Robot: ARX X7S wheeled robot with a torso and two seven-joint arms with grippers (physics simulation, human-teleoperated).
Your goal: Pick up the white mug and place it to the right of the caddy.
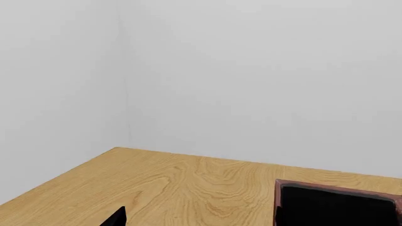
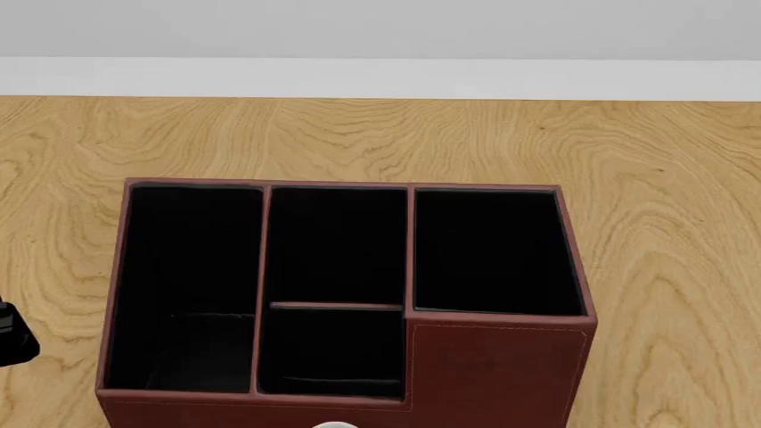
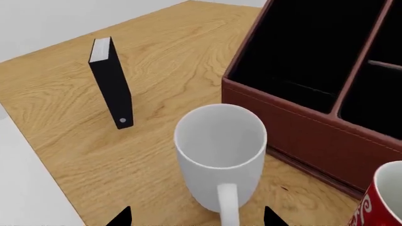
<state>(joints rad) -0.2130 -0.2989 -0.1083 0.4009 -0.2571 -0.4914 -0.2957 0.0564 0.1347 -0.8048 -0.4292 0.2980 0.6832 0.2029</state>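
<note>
- Right wrist view, taking it left to right with the caddy (image 3: 326, 89) as the landmark: a black book (image 3: 112, 82) stands upright on the wooden table (image 3: 69, 141), well apart from the caddy's front wall.
- Next comes the white mug (image 3: 221, 153), upright and just beside that same front wall, its handle pointing back toward the camera.
- The right gripper (image 3: 197, 217) shows only as two dark fingertips (image 3: 119, 217) at the picture's lower edge, spread wide to either side of the mug's handle and gripping nothing.
- Furthest right, a red mug (image 3: 383, 200) peeks in at the corner, also close to the caddy's front wall and near the white one.
- In the head view the caddy fills the frame with its compartments empty; a thin white sliver below its front wall is probably the mug's rim, though I can't be sure. Bare table lies to the caddy's right.
- The left gripper (image 1: 116, 217) shows one dark tip only, so I cannot tell whether it is wide or narrow.
- My worry: the handle sits right between the fingers, so closing could catch it and twist the mug instead of gripping the body.
- A careless sweep could also knock the red mug, or clip the caddy's wall while carrying the mug around to its right side.
</note>
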